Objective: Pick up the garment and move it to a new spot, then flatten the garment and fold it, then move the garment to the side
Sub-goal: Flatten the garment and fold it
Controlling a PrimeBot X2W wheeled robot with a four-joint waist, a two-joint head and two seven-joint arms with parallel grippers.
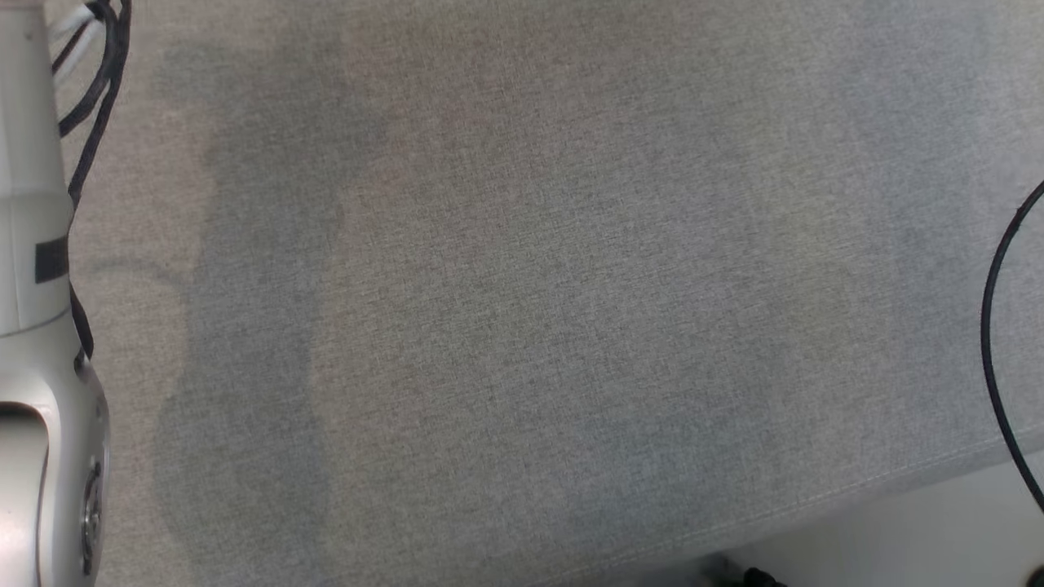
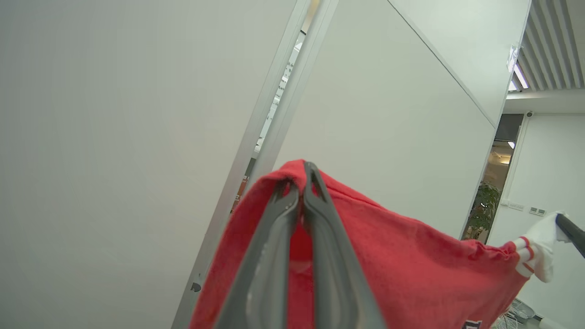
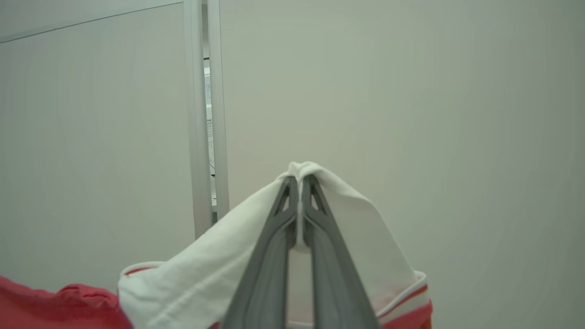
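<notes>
Garment (image 2: 411, 256): red shirt with a white sleeve (image 3: 365, 228), red stripes at the cuff. It is hanging in the air, strung between the two tools, with pale wall panels behind it. The top edge is sagging a little between the two holds.

Left tool (image 2: 302, 183): it is pinching a fold of the red body, jaws narrow, with cloth draping down both sides of the fingers.

Right tool (image 3: 299, 180): it is pinching the white sleeve near its end, jaws pressed together, cloth peaking over the tips.

Desk (image 1: 522, 293): grey woven covering, its front edge running along the lower right. The left forearm (image 1: 33, 244) and its black cables (image 1: 90, 122) are rising at the left side.

Step in hand, as I am judging it: the shirt is being carried to its new spot, ahead of flattening.

Handling notes:
- Both pinches look small, so any slip would drop a side. The tools should be staying clamped until cloth is resting on the desk.
- Drawing the tools slightly apart would be taking out the sag.
- Lowering level, letting the hem touch first, then trailing backward, should be laying it flat, not bunched.
- One hold is on a sleeve, so that side may be landing twisted and needing a regrasp.
</notes>
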